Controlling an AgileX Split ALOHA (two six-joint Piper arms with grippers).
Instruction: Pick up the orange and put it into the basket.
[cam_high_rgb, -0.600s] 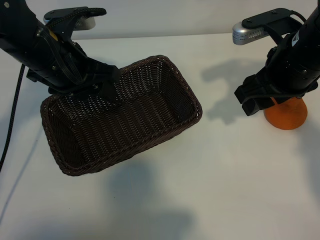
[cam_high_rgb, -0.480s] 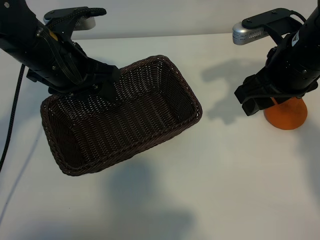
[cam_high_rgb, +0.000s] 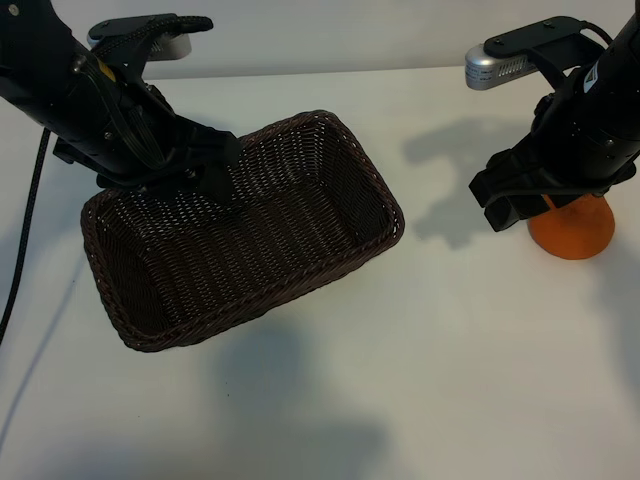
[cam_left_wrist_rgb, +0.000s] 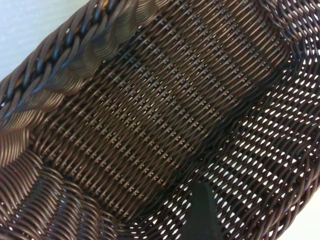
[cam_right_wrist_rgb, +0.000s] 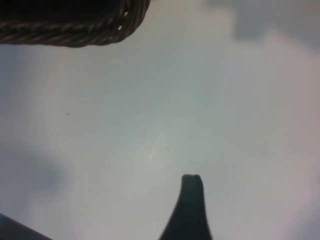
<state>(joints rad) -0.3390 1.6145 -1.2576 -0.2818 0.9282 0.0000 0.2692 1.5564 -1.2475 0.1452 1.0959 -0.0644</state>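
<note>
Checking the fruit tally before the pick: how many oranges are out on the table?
1. The orange sits on the table at the exterior view's right, outside the basket, partly covered by the right gripper. Nothing lies in the basket.

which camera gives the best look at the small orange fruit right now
The exterior view: the small matte orange fruit sits on the white table, partly hidden behind the right gripper. Neither wrist view shows it.
</note>
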